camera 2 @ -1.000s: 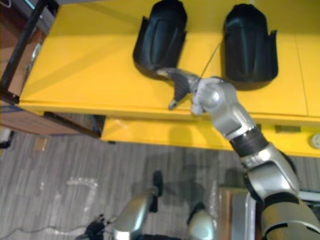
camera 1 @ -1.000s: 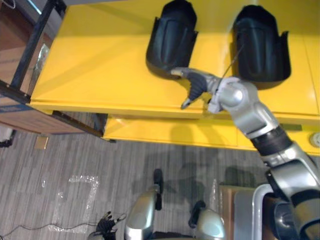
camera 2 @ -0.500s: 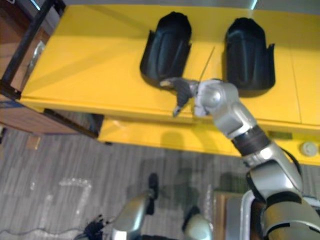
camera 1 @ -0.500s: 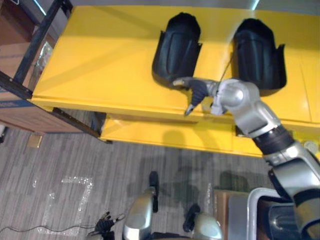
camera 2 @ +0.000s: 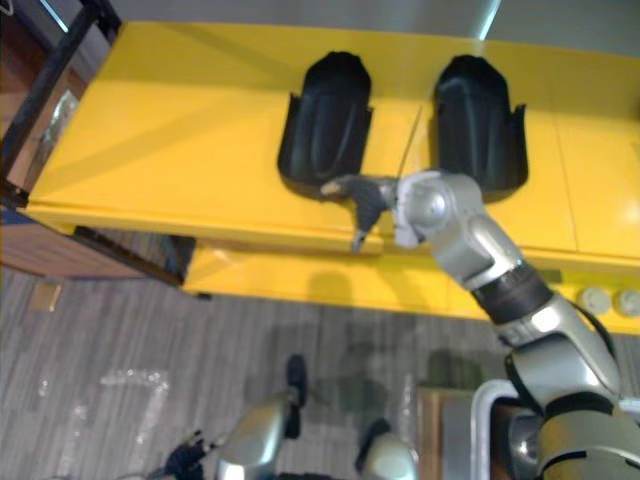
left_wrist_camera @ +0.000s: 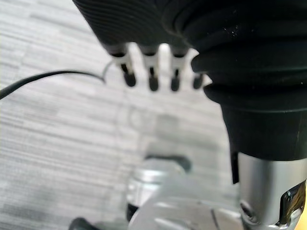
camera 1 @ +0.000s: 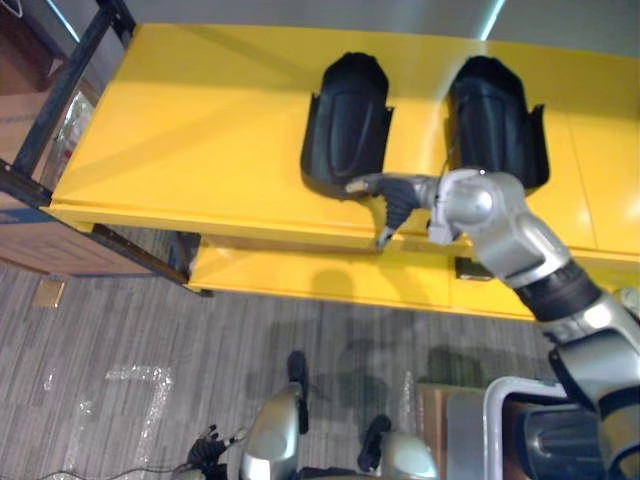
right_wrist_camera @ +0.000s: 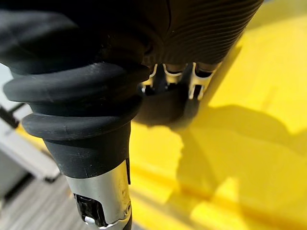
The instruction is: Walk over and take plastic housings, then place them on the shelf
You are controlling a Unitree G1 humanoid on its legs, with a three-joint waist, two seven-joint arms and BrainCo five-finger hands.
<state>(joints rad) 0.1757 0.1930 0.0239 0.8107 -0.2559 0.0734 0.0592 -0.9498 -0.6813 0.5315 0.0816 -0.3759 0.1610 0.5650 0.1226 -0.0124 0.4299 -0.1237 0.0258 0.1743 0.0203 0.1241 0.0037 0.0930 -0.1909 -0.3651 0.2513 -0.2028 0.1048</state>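
Slippage is our worry: with the right hand [camera 1: 392, 196] only at the near rim of the left black plastic housing [camera 1: 347, 125], a further reach could shove it back across the smooth yellow table [camera 1: 180, 130], or a sideways swing could clip the second housing [camera 1: 495, 120] nearby. We read that hand as spread wide and holding nothing (one fingertip [camera 1: 356, 184] meets the rim, or nearly). Both housings lie on the table, and the left hand [left_wrist_camera: 149, 67] hangs straight-fingered over the floor [left_wrist_camera: 48, 124].
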